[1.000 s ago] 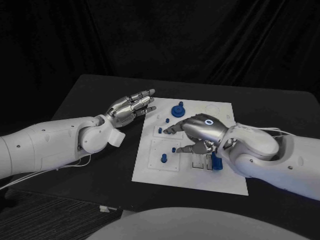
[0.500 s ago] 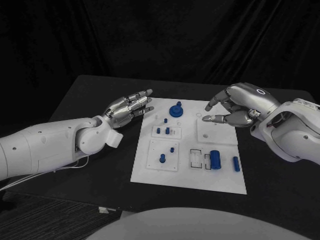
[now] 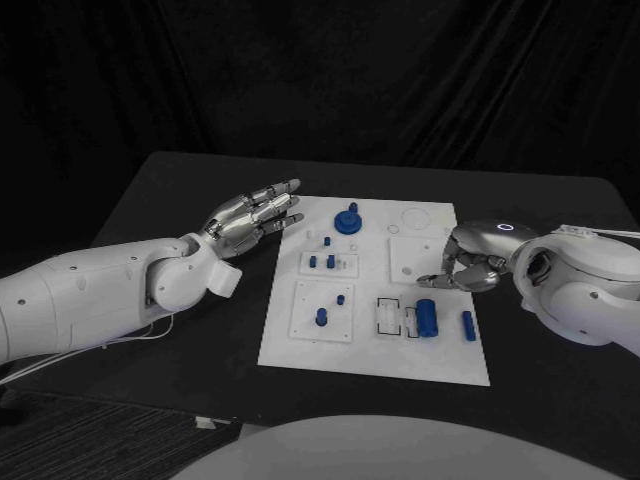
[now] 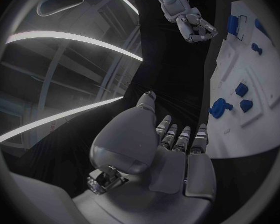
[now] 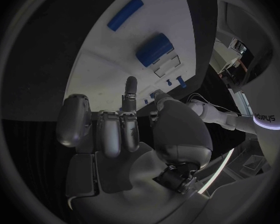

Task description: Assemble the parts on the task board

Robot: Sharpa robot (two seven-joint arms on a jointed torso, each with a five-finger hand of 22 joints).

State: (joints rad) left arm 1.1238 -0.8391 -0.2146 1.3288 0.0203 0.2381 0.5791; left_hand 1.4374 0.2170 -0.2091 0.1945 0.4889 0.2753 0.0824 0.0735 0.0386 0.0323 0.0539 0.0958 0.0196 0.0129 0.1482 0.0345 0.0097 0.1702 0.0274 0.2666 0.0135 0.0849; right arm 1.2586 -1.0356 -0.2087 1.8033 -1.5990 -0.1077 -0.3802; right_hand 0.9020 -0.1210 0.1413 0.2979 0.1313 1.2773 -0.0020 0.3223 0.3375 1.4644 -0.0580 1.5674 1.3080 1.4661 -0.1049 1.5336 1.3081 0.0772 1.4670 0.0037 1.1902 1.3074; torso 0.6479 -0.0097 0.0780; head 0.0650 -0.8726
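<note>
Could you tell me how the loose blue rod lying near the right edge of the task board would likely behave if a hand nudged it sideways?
The blue rod looks round and lies flat on the task board, so it would probably roll. It looks small and rigid, likely light. The board's edge is close, so it might roll off.

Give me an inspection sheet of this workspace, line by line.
Surface: black table, task board lying in the middle.
Job's things: blue parts on the board, including a round knobbed part, a thick cylinder and a slim bar.
Clutter: nothing seen.
Hands: left hand beside the board, fingers extended, holding nothing; right hand over the board's right edge, fingers curled, nothing visibly held.
Cables: thin white cable under the left arm.
Surroundings: dark curtain.
</note>
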